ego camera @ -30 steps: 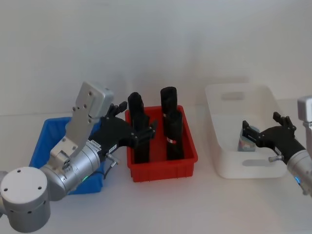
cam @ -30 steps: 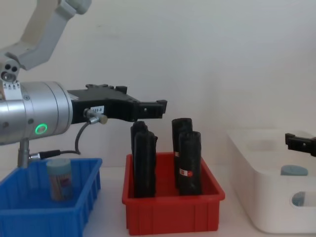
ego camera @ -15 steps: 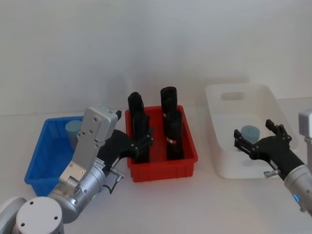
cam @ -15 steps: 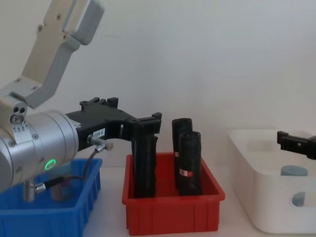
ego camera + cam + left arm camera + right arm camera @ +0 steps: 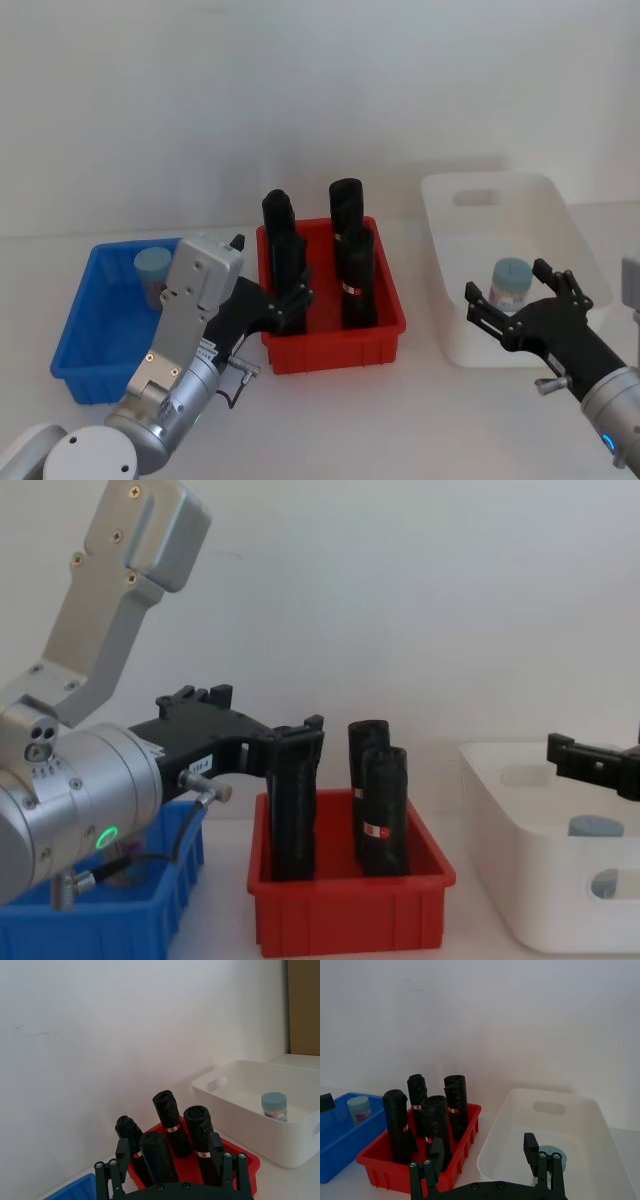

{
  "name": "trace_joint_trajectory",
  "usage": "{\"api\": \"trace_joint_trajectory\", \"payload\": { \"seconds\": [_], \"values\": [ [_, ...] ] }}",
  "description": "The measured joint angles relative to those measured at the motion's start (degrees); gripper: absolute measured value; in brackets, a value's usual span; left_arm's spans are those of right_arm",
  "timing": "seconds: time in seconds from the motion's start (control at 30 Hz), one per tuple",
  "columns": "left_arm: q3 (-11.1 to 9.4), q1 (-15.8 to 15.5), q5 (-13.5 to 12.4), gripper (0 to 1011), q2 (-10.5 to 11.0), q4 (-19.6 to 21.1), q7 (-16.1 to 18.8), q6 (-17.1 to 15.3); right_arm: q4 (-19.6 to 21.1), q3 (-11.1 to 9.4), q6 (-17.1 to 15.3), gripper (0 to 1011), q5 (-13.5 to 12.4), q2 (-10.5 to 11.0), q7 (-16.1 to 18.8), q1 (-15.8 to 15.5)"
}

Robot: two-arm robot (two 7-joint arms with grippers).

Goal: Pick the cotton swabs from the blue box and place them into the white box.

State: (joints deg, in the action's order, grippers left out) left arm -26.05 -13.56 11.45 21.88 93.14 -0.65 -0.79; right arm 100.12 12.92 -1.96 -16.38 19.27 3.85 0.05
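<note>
Hovering with fingers spread and empty, the right hand [image 5: 484,1146] hangs over the white box's [image 5: 560,215] 6 o'clock rim; one swab tub [image 5: 510,283] stands inside. The left hand [image 5: 169,1150], likewise spread and empty, is at the red bin's [image 5: 335,345] 8 o'clock. A second swab tub [image 5: 152,275] stands in the blue box [image 5: 90,340], at the bin's 9 o'clock.

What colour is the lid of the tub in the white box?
Pale blue lid, clearest in the left wrist view.

Silver left arm [image 5: 80,800] carries a green light [image 5: 105,834], grey cable [image 5: 183,832], black left claw [image 5: 293,307].
</note>
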Motion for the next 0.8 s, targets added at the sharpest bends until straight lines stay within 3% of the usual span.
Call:
{"api": "trace_joint_trajectory", "payload": {
  "seconds": [0.8],
  "values": [
    [0.03,-0.03,0.03,1000,0.01,0.04,0.03,-0.01,1.10,0.01,0.02,1002,-0.12,0.01,-0.03,-0.85]
  ]
}}
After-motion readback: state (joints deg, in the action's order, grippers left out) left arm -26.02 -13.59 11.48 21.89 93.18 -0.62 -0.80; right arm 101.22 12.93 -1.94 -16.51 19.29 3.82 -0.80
